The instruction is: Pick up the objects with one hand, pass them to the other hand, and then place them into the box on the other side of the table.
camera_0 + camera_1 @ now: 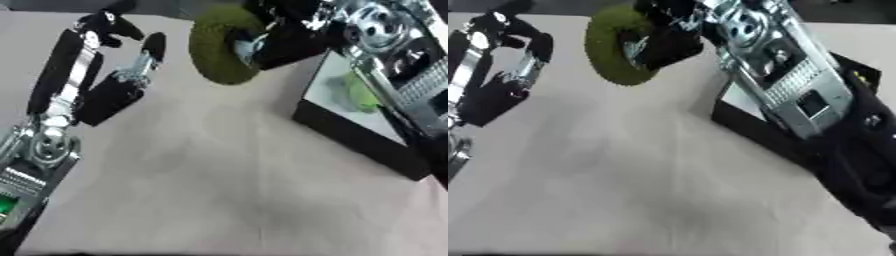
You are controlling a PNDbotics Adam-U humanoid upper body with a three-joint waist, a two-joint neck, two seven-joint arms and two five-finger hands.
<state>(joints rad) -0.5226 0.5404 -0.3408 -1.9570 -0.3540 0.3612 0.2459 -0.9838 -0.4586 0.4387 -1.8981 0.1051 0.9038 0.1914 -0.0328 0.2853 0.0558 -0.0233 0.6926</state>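
Observation:
An olive-green round, fuzzy object (213,47) hangs above the far middle of the table. My right hand (278,41) is shut on its right side, fingers curled round it; the right arm comes in from the upper right. My left hand (107,95) is raised at the far left, open, its fingers (103,26) pointing away and holding nothing. A gap of bare table lies between it and the green object. A black box (350,131) with a pale inside stands at the right, partly hidden by my right arm.
Inside the box lies a light green thing (359,93). The beige table (201,180) stretches from the middle to the near edge. My right forearm (785,65) crosses over the box in the right eye view.

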